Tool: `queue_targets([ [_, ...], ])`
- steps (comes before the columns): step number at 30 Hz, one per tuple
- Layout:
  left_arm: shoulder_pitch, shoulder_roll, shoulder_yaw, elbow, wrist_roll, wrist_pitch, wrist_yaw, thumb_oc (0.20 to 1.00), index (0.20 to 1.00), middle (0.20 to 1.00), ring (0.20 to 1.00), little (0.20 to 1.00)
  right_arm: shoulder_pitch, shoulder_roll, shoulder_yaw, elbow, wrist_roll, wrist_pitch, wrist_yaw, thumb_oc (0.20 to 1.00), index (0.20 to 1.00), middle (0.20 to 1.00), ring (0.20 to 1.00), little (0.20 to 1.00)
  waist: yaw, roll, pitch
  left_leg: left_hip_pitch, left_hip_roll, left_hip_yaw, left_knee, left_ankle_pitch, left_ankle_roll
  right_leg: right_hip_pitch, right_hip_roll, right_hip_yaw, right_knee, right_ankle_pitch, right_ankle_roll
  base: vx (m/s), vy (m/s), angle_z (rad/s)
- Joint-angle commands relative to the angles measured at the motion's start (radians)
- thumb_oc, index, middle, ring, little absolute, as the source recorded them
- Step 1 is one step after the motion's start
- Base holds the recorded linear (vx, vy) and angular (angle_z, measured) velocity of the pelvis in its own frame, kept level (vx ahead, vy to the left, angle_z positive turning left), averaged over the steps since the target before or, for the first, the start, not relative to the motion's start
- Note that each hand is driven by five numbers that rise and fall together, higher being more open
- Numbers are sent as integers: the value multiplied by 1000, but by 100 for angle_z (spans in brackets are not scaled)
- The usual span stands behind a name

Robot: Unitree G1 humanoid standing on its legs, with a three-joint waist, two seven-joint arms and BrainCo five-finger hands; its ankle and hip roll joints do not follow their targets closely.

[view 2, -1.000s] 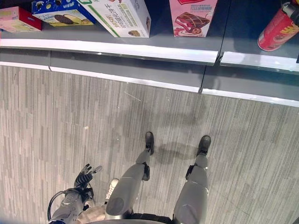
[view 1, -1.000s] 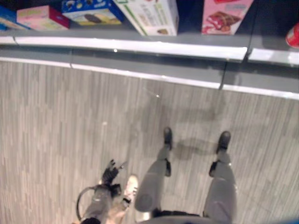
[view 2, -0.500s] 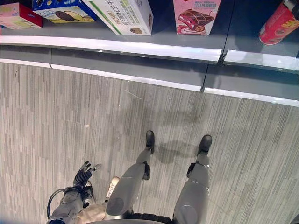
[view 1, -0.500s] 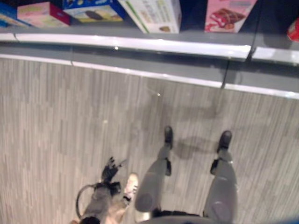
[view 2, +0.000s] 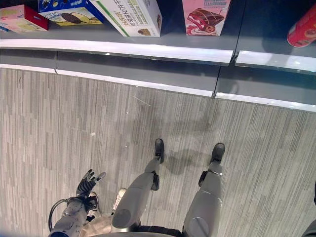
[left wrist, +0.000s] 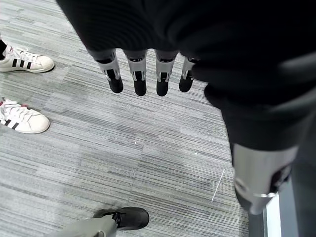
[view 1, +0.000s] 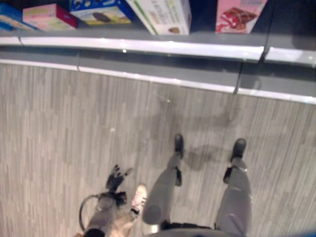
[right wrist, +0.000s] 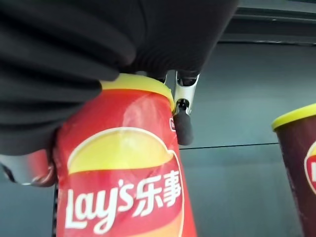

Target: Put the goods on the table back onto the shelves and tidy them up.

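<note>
A grey shelf board with a pale front lip runs across the far side of the scene, and a second pale strip marks its base where the grey striped floor begins. On the board stand a pink flat box, a blue biscuit box, a white carton with a green edge leaning to the side, and a pink cake box. Dark open shelf space lies between the pink cake box and a red cylindrical crisp can at the far right edge.

The right hand grips the red crisp can with a yellow rim, its fingers curled round the upper wall; a dark red can with a yellow rim stands close by on the shelf, apart from it, with grey back wall between them.

The left hand hangs low over bare floor, fingers straight and spread, holding nothing. A person's white striped sneakers stand on the floor near it.

Compared with a second ago, the red can has shifted toward the right edge of the right eye view, so less of it shows; the left hand hangs much as before.
</note>
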Motion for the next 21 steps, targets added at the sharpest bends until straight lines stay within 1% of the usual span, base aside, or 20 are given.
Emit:
queue_targets([
  [1,10,42,-46,-9,-22,-19,30,1000,1000,1000,1000,1000,-148,-68,78,-39,31,-3,-58,200,200,200,200,200,2,-5,5,104,106,-1,-38,6,-145,-51,30,18,18,70,-20,0,0,0],
  [4,10,40,-47,-6,-30,-21,33,1000,1000,1000,1000,1000,-162,-53,83,-36,44,-4,-59,200,200,200,200,200,2,-5,5,105,104,-1,-38,5,-144,-47,31,18,17,71,-18,0,0,0],
  [21,14,39,-51,-3,-33,-26,39,1000,1000,1000,1000,1000,-231,-57,162,42,68,-10,-59,200,200,200,200,200,11,-1,10,93,105,-9,-38,11,-148,-63,28,14,33,64,-24,0,0,0],
])
